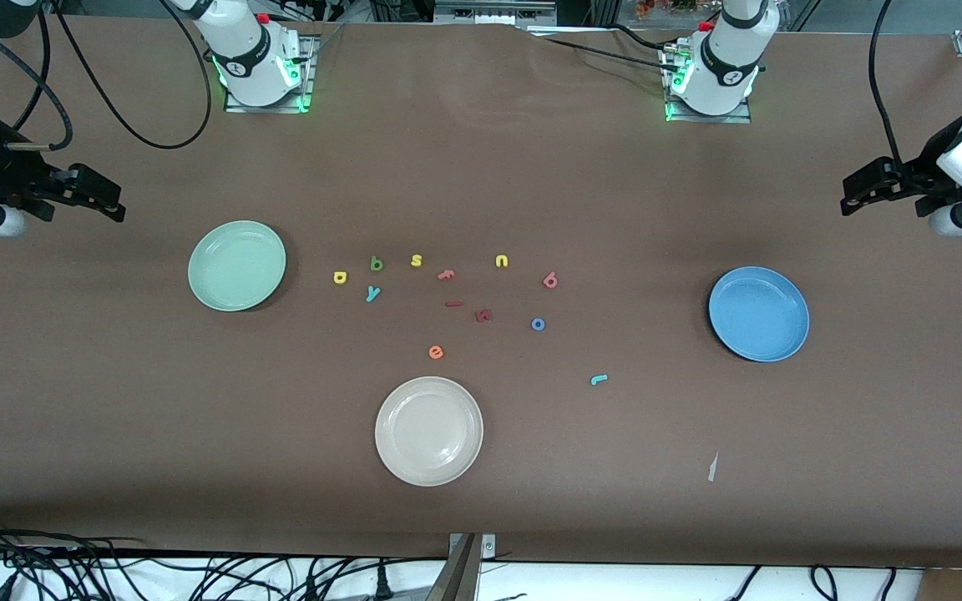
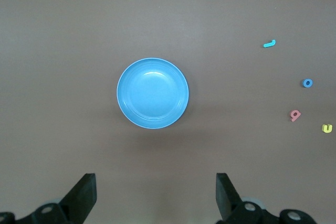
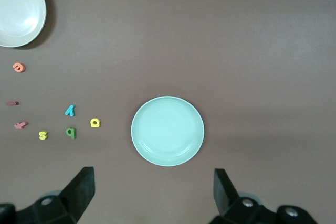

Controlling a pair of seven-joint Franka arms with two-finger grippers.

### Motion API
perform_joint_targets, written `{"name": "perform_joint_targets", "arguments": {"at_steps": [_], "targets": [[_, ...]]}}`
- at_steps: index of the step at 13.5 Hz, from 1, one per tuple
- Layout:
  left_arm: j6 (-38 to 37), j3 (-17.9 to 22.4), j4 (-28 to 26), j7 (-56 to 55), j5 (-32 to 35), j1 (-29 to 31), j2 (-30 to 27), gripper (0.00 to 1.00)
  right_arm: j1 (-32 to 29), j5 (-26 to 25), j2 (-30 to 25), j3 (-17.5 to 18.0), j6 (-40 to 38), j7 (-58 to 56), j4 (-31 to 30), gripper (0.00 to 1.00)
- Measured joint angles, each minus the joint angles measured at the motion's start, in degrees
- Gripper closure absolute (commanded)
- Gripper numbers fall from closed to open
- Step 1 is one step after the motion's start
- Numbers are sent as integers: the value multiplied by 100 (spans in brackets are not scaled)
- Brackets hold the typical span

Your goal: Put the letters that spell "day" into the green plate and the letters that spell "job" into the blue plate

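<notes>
The green plate (image 1: 236, 265) lies toward the right arm's end, the blue plate (image 1: 758, 313) toward the left arm's end. Between them lie the yellow "a" (image 1: 340, 277), green "b" (image 1: 377, 265) and teal "y" (image 1: 372, 293) close to the green plate. The salmon "b" (image 1: 550, 280), blue "o" (image 1: 538, 324) and teal "j" (image 1: 599, 380) lie closer to the blue plate. My right gripper (image 1: 105, 199) hangs open and empty high over the table's end by the green plate (image 3: 167, 130). My left gripper (image 1: 857, 194) hangs open and empty by the blue plate (image 2: 152, 93).
A cream-white plate (image 1: 428, 430) sits nearer the front camera. Other letters lie among the task's own: yellow "s" (image 1: 417, 260), yellow "u" (image 1: 502, 261), pink "f" (image 1: 446, 275), orange "e" (image 1: 436, 352), two dark red pieces (image 1: 483, 315). A scrap of tape (image 1: 712, 467) lies near the front edge.
</notes>
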Motion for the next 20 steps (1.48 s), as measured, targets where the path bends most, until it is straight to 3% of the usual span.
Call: {"name": "perform_joint_targets", "arguments": {"at_steps": [17,20], "targets": [[-60,-30,0,0,0,-12,0,0,2,5,0,5,-54,0,-1,0],[-69,-31,0,0,0,-12,0,0,7,67,1,137,-59,367,-48,0]]}}
